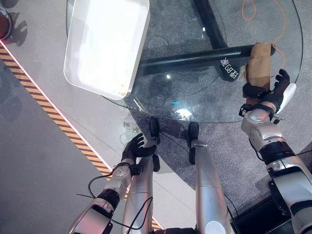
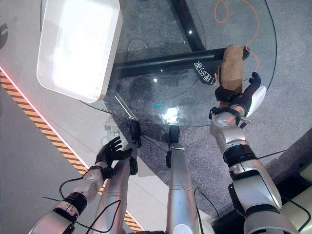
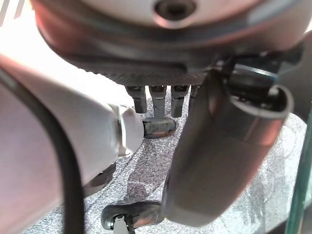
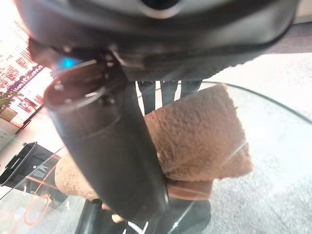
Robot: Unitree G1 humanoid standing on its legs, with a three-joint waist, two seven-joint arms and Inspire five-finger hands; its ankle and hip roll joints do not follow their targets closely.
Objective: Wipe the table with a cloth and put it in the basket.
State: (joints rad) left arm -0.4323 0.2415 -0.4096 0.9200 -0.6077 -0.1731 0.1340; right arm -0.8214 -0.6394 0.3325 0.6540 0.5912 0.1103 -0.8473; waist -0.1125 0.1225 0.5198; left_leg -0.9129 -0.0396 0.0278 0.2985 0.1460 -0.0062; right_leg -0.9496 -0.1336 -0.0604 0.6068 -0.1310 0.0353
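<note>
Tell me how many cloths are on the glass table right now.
1. The tan terry cloth lies at the round glass table's right edge, under the right hand. None elsewhere.

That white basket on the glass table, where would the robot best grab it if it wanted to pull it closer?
Probably the near rim of the white basket, the corner that overhangs the glass table. The rim is a raised lip that fingers could hook over. The left hand is open at table-top height near the edge on that side, so it would likely come up from there. The right hand is on the brown cloth.
</note>
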